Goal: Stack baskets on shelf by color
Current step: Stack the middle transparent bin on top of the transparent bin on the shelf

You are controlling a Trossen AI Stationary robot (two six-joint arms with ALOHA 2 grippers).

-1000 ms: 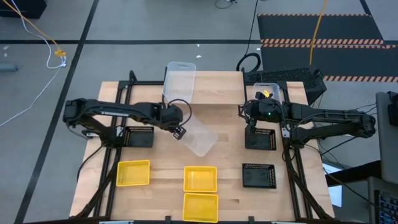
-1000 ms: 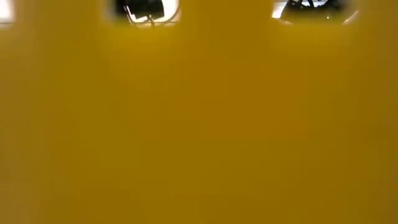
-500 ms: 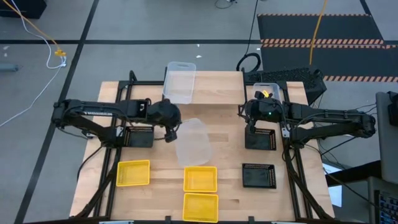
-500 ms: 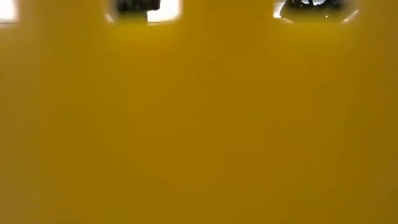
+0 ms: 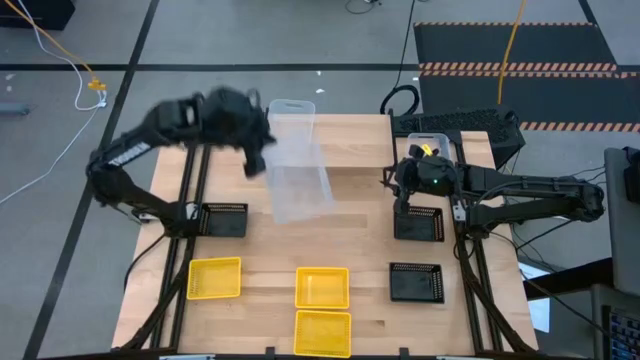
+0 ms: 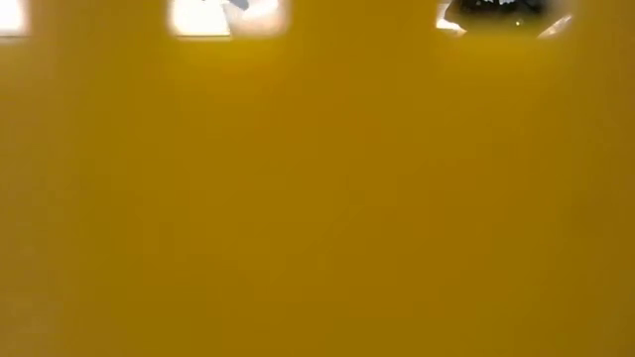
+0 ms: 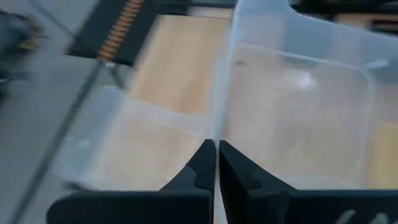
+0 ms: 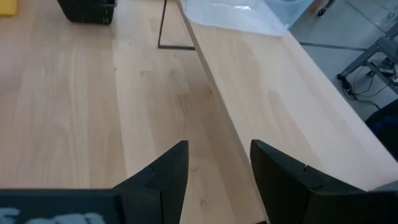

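Observation:
My left gripper [image 5: 260, 158] is raised above the table's far left part, shut on a clear basket [image 5: 298, 185] that hangs in the air beside the shelf [image 5: 370, 140]. A second clear basket [image 5: 290, 115] rests on the shelf's left end, and a third [image 5: 430, 143] sits at its right end. My right gripper [image 5: 392, 185] waits open near a black basket [image 5: 420, 222], touching nothing. Two more black baskets [image 5: 225, 218] [image 5: 415, 283] and three yellow baskets [image 5: 215, 277] [image 5: 322, 287] [image 5: 322, 333] lie on the table. My left gripper [image 7: 216, 152] pinches the clear basket's thin side wall [image 7: 214, 121] at its rim, one finger inside the basket and one outside. The basket [image 7: 298, 106] is lifted clear of the table and stretches away from the fingers.
A yellow basket wall [image 6: 317, 198] fills nearly the whole low view. In the right wrist view the shelf plank [image 8: 267, 93] runs past my open right gripper [image 8: 217, 168]. Bare tabletop [image 5: 360, 230] lies between the yellow and black baskets.
My left gripper has risen from the table's middle and swung toward the far edge and the shelf, staying shut on the clear basket. The basket, lying askew at mid-table before, has been lifted clear and turned about and now hangs near the shelf's left end.

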